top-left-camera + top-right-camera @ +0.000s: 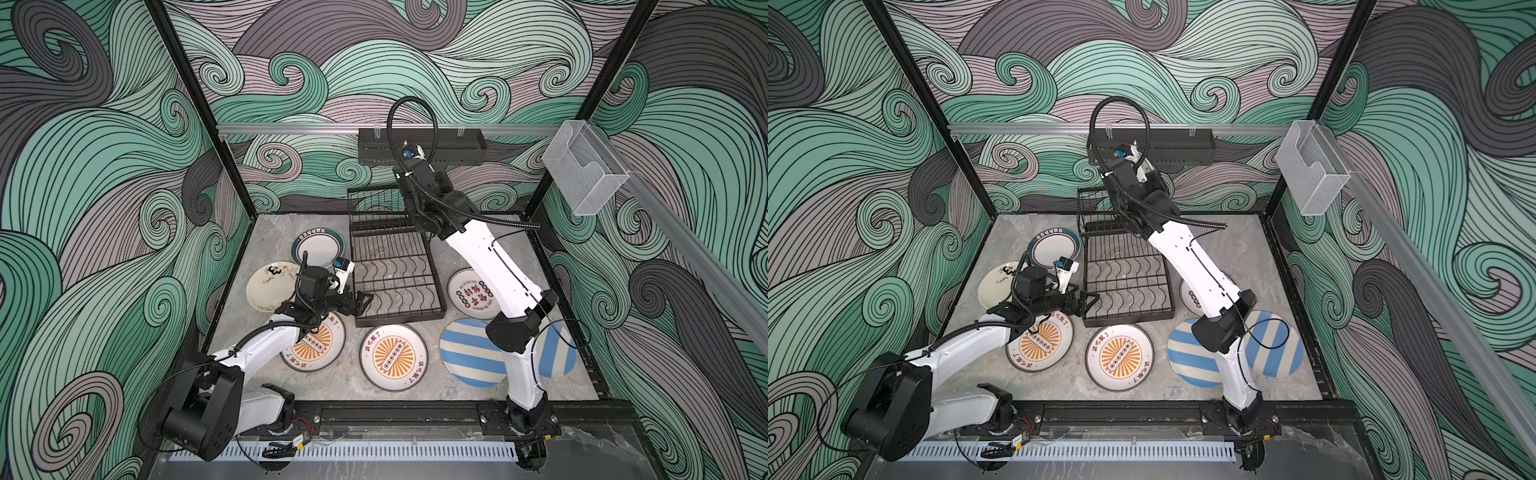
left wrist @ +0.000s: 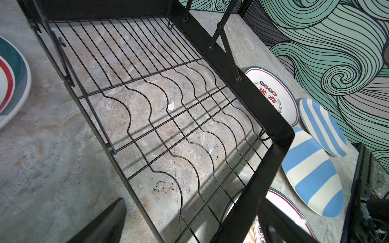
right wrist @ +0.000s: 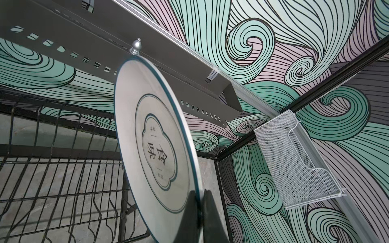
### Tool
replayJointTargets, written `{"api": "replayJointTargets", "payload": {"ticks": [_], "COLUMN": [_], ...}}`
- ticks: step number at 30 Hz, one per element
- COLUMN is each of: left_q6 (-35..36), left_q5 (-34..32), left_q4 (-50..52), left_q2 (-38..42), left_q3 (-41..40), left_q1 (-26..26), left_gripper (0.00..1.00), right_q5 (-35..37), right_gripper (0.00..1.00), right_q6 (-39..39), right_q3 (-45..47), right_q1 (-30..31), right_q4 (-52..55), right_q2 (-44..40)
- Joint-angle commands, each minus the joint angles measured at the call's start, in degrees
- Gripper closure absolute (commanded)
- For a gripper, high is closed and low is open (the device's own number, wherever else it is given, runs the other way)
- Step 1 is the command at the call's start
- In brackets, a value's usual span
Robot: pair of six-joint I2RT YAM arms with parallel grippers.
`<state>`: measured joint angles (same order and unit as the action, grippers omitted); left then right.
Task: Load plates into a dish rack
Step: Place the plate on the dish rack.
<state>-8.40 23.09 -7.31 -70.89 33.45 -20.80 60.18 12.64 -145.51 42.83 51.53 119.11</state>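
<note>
The black wire dish rack (image 1: 399, 321) (image 1: 1127, 322) stands mid-table with nothing in it. My right gripper (image 3: 201, 210) is shut on the rim of a whitish plate (image 3: 155, 136) with dark markings. It holds the plate on edge up by the shelf on the back rail; the plate is hidden under the arm in both top views. My left gripper (image 1: 365, 301) (image 2: 189, 231) is open, its jaws straddling the rack's front left corner rim (image 2: 280, 134). Flat on the table lie two sunburst plates (image 1: 393, 357) (image 1: 313, 345), two striped ones (image 1: 471, 353) (image 1: 557, 353), a teal-rimmed one (image 1: 318, 245) and others.
A cream plate (image 1: 270, 286) lies left of the rack and a red-marked white plate (image 1: 471, 293) lies to its right, under the right arm. A black perforated shelf (image 1: 419, 145) (image 3: 63, 42) hangs on the back rail. A white mesh box (image 1: 582, 166) (image 3: 294, 164) hangs on the right wall.
</note>
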Motion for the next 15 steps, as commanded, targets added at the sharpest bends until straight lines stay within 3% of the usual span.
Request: {"api": "replayJointTargets", "payload": {"ticks": [1, 15], "left_q6": [-0.08, -0.03], "left_q5": [0.90, 0.86], "left_q4": [-0.40, -0.69], "left_q2": [1.04, 1.19], "left_q3": [-0.42, -0.59], "left_q1": [-0.66, -0.98], "left_gripper": [0.01, 0.01], "right_q5": [4.99, 6.09], "right_gripper": [1.00, 1.00], "right_q6": [1.76, 3.37], "right_q3": [-2.74, -5.39], "right_q1": [-0.20, -0.04], "right_q4": [-1.20, -1.34], "right_q2": [-0.16, 2.06]}}
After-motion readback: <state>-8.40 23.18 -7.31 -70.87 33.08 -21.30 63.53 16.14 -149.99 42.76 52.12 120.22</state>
